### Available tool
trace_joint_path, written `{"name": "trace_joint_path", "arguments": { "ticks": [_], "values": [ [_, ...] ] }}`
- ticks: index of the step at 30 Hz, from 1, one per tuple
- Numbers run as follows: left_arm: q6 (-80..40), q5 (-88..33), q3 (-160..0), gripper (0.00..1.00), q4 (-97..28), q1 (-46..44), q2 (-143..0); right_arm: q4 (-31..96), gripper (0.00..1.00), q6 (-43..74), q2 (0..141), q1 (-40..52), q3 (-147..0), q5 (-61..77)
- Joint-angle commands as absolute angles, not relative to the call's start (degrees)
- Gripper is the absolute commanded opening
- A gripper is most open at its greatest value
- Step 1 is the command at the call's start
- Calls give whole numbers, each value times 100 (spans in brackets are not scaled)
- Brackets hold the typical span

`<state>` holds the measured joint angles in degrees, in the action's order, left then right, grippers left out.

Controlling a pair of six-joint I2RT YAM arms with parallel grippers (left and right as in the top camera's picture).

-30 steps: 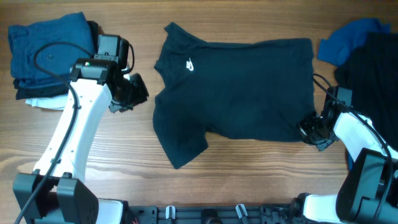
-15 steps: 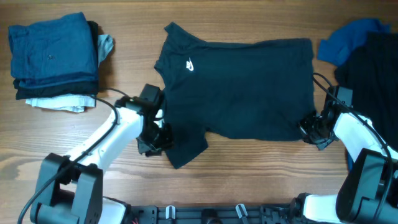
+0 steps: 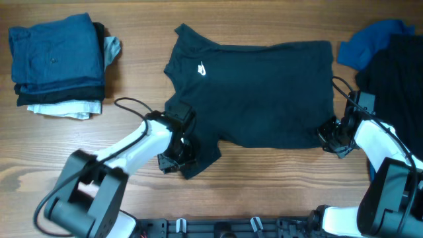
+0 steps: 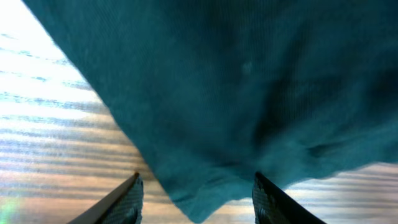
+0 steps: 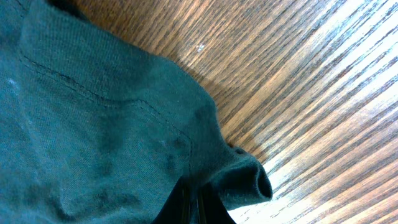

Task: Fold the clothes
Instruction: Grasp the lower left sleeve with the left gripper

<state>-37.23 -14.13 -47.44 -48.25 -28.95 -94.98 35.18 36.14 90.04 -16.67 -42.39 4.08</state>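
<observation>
The near-black navy shirt [image 3: 251, 92] lies spread flat mid-table, its small white logo facing up. My left gripper [image 3: 178, 157] hovers at the near-left sleeve. In the left wrist view its fingers [image 4: 124, 199] stand open on either side of the sleeve's tip [image 4: 198, 205], not closed on the cloth [image 4: 236, 81]. My right gripper [image 3: 332, 135] is shut on the shirt's near-right hem corner. In the right wrist view, the cloth [image 5: 93, 137] bunches into a fold just ahead of the closed right gripper [image 5: 193, 205].
A folded stack of clothes [image 3: 56, 59], blue over dark over white, sits at the far left. A loose heap of blue and dark clothes [image 3: 383, 46] lies at the far right edge. Bare wood shows along the table's front.
My left arm has swung from beside the folded stack down to the shirt's near-left sleeve, its jaws now closing. The right gripper and the shirt have stayed put.
</observation>
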Motion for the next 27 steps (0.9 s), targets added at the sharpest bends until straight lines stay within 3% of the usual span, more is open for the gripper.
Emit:
{"name": "trace_joint_path", "arguments": {
  "ticks": [1,3,5,8,10,27],
  "values": [
    [-3844,-1304,-4672,56,-4657,-2936,-9974,3363,4,3577,9308,-1636,-4038,475],
    [-3841,-1302,-4672,46,-4626,-2936,-10082,3387,4,3575,9308,-1636,-4038,473],
    [-3837,-1297,-4672,22,-4652,-2936,-10086,3402,4,3575,9306,-1636,-4038,475],
    [-3776,-1297,-4672,15,-4713,-2934,-10086,3404,4,3575,9306,-1636,-4038,475],
    [-3774,-1295,-4672,4,-4751,-2934,-10086,3395,4,3420,9308,-1636,-4038,528],
    [-2867,-1155,-6134,4,-6198,-2235,-10049,4812,4,2987,9299,-1636,-5360,556]
  ]
}}
